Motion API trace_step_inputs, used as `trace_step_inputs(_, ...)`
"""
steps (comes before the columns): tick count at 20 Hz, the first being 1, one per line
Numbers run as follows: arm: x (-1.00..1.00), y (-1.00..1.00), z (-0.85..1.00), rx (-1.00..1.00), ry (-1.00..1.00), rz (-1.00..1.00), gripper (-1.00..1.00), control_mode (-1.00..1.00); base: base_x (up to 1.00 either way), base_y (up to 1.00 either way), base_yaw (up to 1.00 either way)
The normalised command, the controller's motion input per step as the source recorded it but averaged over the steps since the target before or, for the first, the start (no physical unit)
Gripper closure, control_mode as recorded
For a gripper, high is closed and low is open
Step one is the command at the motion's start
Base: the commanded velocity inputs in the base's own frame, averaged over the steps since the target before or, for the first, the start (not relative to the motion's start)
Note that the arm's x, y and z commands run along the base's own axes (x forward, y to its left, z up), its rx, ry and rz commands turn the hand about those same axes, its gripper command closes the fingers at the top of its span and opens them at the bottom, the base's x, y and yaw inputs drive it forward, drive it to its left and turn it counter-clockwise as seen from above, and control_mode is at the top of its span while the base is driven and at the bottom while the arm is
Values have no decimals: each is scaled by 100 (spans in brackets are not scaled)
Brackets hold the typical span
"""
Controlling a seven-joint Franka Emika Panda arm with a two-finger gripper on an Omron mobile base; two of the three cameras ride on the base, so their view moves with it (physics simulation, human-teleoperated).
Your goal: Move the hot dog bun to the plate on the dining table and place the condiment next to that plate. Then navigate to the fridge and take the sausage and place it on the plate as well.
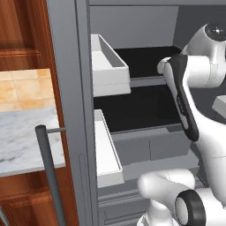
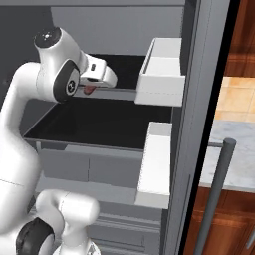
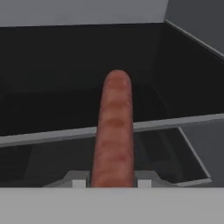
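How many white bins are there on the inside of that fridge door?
2. The upper door bin hangs level with the shelf where the gripper is shut on the sausage; the lower door bin hangs beneath it. Others may hide outside the pictures.

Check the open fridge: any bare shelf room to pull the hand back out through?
Lower dark shelf is bare from the back wall to the door bins. Upper shelf is bare beside the hand, shut on the sausage. Tightest spot: between arm and bins.
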Motion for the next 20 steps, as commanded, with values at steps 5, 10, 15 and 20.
trace_step_inputs(5,-100,5,14,0,-8,0,100,-100,0,0,0)
trace_step_inputs(10,-68,11,-6,0,1,0,100,-100,0,0,0)
trace_step_inputs(15,-18,3,0,0,-1,0,100,100,-80,13,-4)
trace_step_inputs(20,0,0,0,0,0,0,100,100,-100,30,-15)
